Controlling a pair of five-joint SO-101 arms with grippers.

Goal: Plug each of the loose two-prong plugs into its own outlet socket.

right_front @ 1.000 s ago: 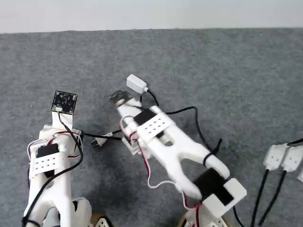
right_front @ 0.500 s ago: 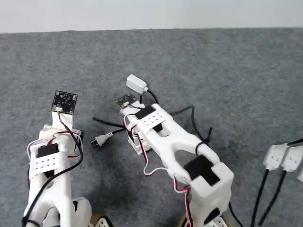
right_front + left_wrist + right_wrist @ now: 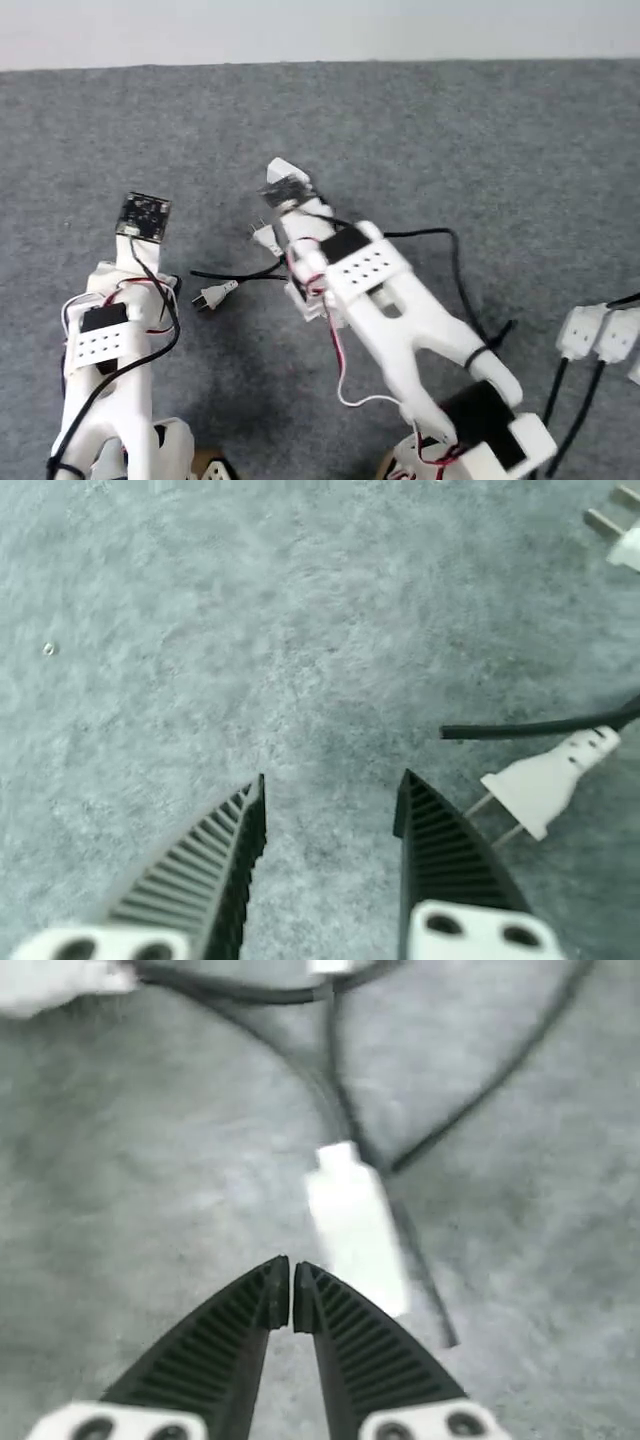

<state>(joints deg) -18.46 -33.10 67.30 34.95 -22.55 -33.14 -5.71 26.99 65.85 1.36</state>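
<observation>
Table [image 3: 200, 630] was covered in grey felt-like cloth, matt and fuzzy. Left pincer [image 3: 333, 782] fingers were black matt plastic with ribbed inner faces and smooth white plastic bases. Right pincer [image 3: 291, 1265] looked the same. Plug [image 3: 545, 780] just beside the left pincer was smooth white plastic with bare metal prongs [image 3: 481, 803]. Cable [image 3: 530, 727] just past it had a smooth black sheath.

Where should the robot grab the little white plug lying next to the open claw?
Grab the white plug by its body, behind the two prongs, coming down from above. It lies flat on the grey mat, prongs pointing toward the open left gripper, so pinching its long sides probably leaves the prongs free.
</observation>
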